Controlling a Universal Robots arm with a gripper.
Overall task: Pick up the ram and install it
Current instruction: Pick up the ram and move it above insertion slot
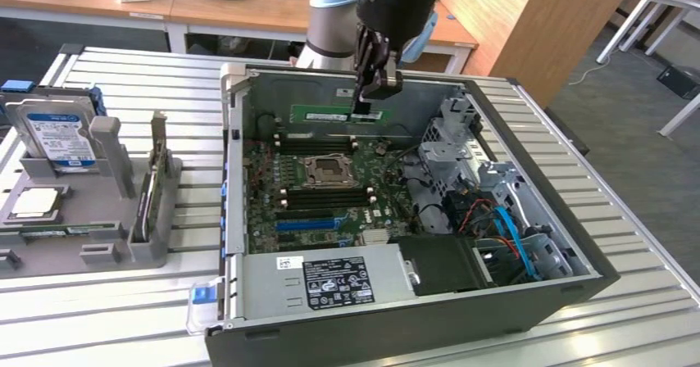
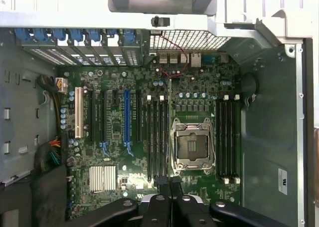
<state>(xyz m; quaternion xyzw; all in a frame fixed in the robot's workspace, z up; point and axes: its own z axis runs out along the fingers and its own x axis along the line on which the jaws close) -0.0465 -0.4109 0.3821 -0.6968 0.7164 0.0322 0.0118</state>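
Over the far side of the open computer case (image 1: 232,178), we see the pincer (image 1: 365,103) clenched on the ram (image 1: 331,115), gripping it near its end toward the exterior view's right. The ram is a thin green stick with a pale label strip. It is held level along the case's far wall, hanging above the motherboard (image 1: 274,211) and not seated in any slot.

From the wrist view we look down past the black fingers (image 2: 160,207) at the CPU socket (image 2: 192,146). Unfilled black memory slots (image 2: 155,137) run on both sides of it, and a blue slot (image 2: 127,119) lies further off.

Going from the exterior view's left across the slatted worktop (image 1: 640,219), a grey holder (image 1: 104,219) carries a hard drive (image 1: 55,133), a square chip (image 1: 33,203) and an upright card with a metal bracket (image 1: 153,178). Next comes the case, with its power supply (image 1: 328,281) at the near edge. Toward the right, a metal drive cage (image 1: 448,138) and blue cables (image 1: 514,236) crowd the board's side.
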